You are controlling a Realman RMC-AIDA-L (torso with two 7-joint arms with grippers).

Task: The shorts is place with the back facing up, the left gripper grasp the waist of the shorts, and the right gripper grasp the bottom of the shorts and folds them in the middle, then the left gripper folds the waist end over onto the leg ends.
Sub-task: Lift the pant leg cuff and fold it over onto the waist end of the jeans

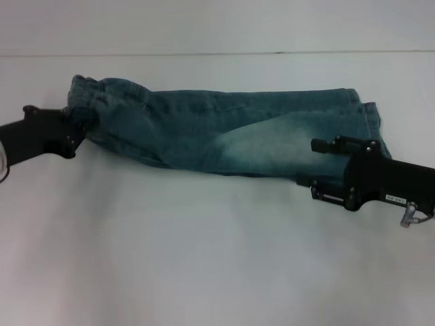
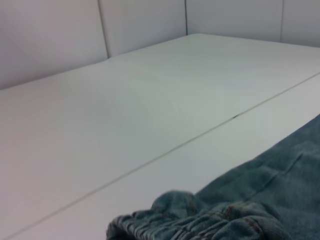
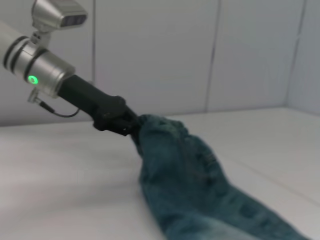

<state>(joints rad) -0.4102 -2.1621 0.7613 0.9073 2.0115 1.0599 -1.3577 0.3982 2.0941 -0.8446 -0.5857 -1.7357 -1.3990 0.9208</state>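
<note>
— Can you see the left hand (image 1: 76,128) closing on the shorts (image 1: 224,132)?
— Only partly. Its fingertips are buried in the bunched waist, and the arm runs off the picture's edge.
— And the right hand (image 1: 325,168)?
— Its fingers show, but the hem beneath them is hidden. In the left wrist view the shorts (image 2: 235,210) are cut off at the edge.
</note>
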